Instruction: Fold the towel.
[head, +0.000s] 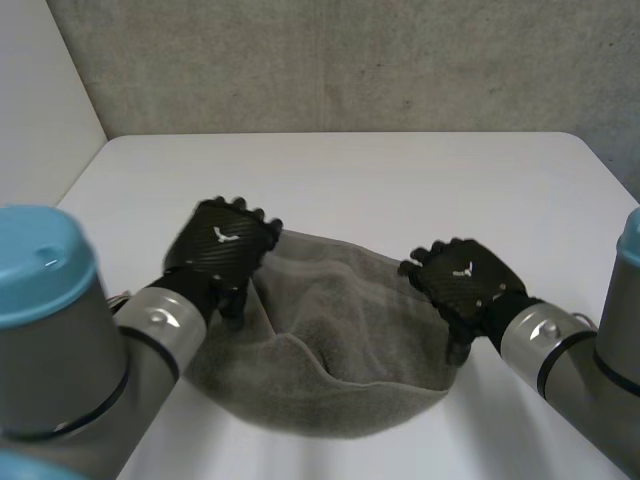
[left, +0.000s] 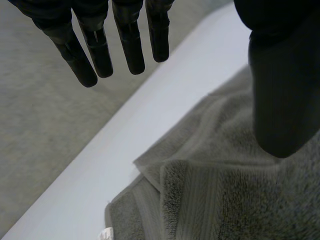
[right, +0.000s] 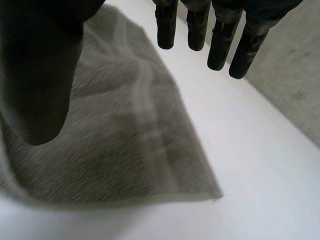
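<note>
Since the towel (head: 330, 340) looks soft and limp, its far corners suit pinching, where the left hand (head: 222, 242) and right hand (head: 465, 282) hover spread, empty.

White tabletop (head: 400, 180) with rounded far corners, bearing a single grey towel (head: 330, 340) on its near middle. The towel lies rumpled and partly doubled over itself, its near edge bulging in a curve. One corner rests flat on the bare surface, another is layered in folds beside a small white tag (left: 106, 234).
</note>
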